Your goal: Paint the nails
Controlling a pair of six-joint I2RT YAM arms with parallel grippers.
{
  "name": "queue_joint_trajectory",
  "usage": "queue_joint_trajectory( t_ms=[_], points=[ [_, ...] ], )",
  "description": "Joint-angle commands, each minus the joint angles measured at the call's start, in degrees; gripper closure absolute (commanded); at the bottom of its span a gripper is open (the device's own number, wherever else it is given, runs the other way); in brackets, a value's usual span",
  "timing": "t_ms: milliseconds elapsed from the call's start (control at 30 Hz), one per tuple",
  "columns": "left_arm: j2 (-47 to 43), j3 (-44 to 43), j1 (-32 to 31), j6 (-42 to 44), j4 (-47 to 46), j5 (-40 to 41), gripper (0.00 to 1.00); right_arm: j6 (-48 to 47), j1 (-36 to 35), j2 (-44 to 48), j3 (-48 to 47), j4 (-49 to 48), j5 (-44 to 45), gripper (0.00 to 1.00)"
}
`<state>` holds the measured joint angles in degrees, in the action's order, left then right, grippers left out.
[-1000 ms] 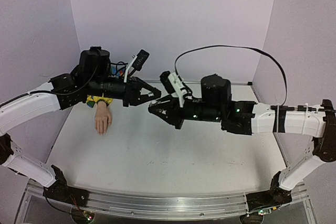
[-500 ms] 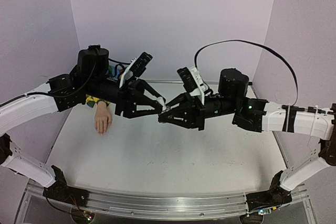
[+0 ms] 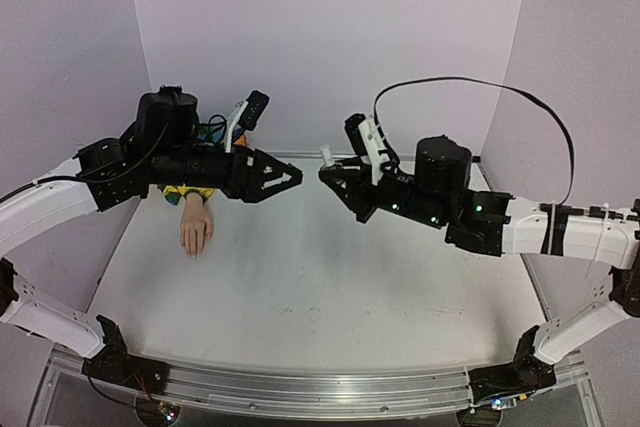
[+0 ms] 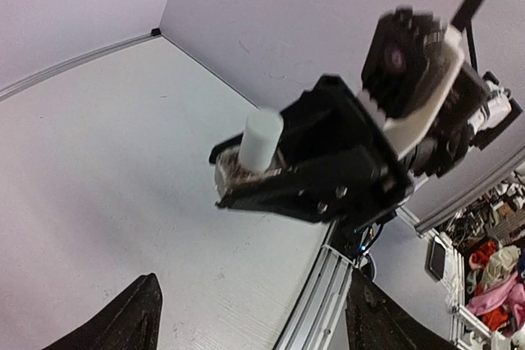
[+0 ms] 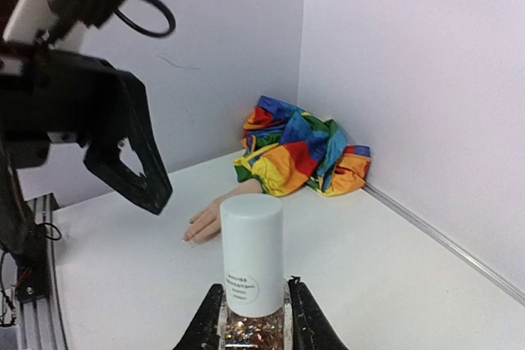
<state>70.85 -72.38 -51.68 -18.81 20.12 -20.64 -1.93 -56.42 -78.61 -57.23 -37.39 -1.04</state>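
**Nails [image 3: 194, 249] lying far left on the desk [image 3: 300, 297] while the right claw [image 3: 334, 173] is gripping the bottle [image 5: 253, 264]**

The white desk is spreading out between lilac walls [image 3: 330, 27], and both arms are reaching over its far half. The left arm [image 3: 60, 202] is stretching in from the left and the right arm [image 3: 560, 232] from the right, with a black cable [image 3: 460, 82] arching above the latter. Their claws are facing each other above the middle of the desk, near but apart.

The left claw [image 3: 295, 177] is gaping wide and holding nothing; its own wrist view is showing the two finger ends far apart at the bottom corners. The right claw is clamping narrowly on the bottle's glass body, holding it upright off the desk, just in front of the left claw.

A rainbow sleeve [image 5: 299, 153] is lying bunched in the far left corner against the walls, mostly hidden under the left arm when seen from above. The pale toy hand [image 3: 196, 225] is sticking out of it, lying flat on the desk with its fingers pointing toward the near edge, well apart from both claws.

The bottle is carrying a tall white cap [image 5: 252, 235] with a small label on its lower part, and glitter is showing through the glass below. The nails are sitting at the fingertips of the toy hand, too small to tell whether any colour is on them.
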Motion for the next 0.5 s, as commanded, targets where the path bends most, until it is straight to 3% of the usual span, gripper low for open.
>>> queue_joint_trajectory(
  t_ms=[0,267,467],
  points=[
    [0.17,-1.26,0.18,-5.97,-5.85,5.23,0.24,-4.15,-4.81,-3.22,-2.61,-3.71,12.66,1.00],
    [2.91,-2.41,0.18,-5.98,-6.28,6.63,0.41,-5.96,-9.53,-8.60,-6.45,-5.02,18.11,1.00],
    [2.75,-0.96,0.15,-6.66,-6.30,7.01,0.45,-5.28,-10.17,-9.37,-6.62,-7.59,17.78,1.00]
  ],
)
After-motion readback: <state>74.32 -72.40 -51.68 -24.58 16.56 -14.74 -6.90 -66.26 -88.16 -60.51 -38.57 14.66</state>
